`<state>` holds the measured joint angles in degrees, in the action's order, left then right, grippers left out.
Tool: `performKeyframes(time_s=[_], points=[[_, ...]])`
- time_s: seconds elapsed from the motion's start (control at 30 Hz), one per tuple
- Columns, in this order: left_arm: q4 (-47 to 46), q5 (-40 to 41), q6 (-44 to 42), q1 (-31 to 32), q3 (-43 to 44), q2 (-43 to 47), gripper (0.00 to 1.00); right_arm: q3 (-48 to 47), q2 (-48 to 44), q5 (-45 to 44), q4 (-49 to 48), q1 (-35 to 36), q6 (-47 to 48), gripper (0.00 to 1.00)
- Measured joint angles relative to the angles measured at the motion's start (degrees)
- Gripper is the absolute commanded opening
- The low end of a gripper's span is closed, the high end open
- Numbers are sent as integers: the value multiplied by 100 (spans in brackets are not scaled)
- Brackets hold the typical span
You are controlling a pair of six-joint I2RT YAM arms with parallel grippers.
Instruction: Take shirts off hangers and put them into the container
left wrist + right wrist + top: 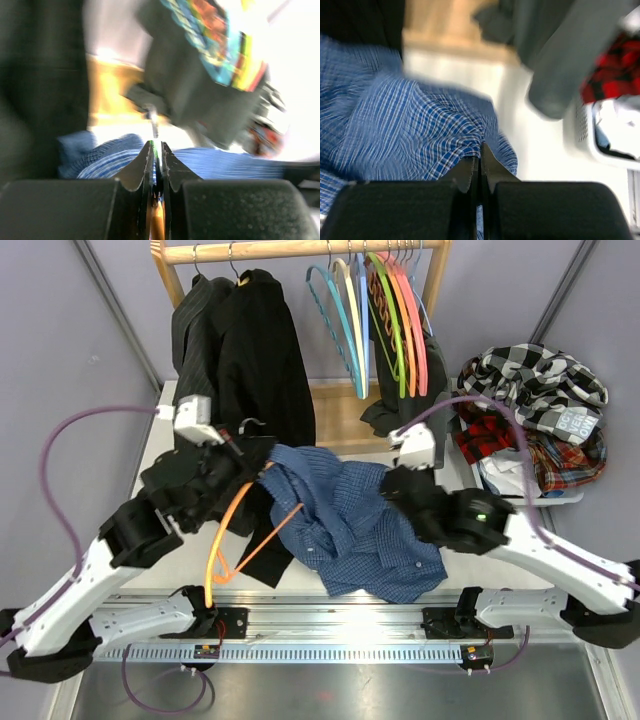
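The blue checked shirt point(355, 525) is held up crumpled above the table between my grippers, partly on an orange hanger point(222, 540). My left gripper point(245, 458) is shut on that hanger near its metal hook; in the left wrist view the orange plastic point(157, 220) sits between the closed jaws of the left gripper point(157, 147), with the blue shirt point(230, 162) beyond. My right gripper point(393, 480) is shut on the shirt's right side; its wrist view shows the right gripper point(480, 150) pinching the blue shirt point(405, 130). The black shirt point(260, 350) and the pinstriped shirt point(192, 330) hang on the rail. The container point(560, 497) stands at the right.
A wooden rail frame point(300, 250) spans the back, with several empty coloured hangers point(385, 320) on its right half. Checked and red plaid clothes point(540, 390) are heaped on the container. A dark garment point(400, 405) hangs below the empty hangers.
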<state>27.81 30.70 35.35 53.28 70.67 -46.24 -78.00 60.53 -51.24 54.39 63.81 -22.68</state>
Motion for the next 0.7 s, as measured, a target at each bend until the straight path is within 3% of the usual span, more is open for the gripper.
performKeyframes(time_s=[0.13,0.33,0.5,0.7], points=[[-138,-981,557,81,520,-763,0,699,560,232,-7,-2,-282,0],[236,-1784,1202,149,997,-863,0,914,1193,105,-7,-2,-761,0],[1523,-1899,1115,146,2072,-883,0,817,1862,-352,387,-13,-1508,0],[3296,-2358,973,149,2771,-743,0,804,2184,-518,898,-160,-2295,0]])
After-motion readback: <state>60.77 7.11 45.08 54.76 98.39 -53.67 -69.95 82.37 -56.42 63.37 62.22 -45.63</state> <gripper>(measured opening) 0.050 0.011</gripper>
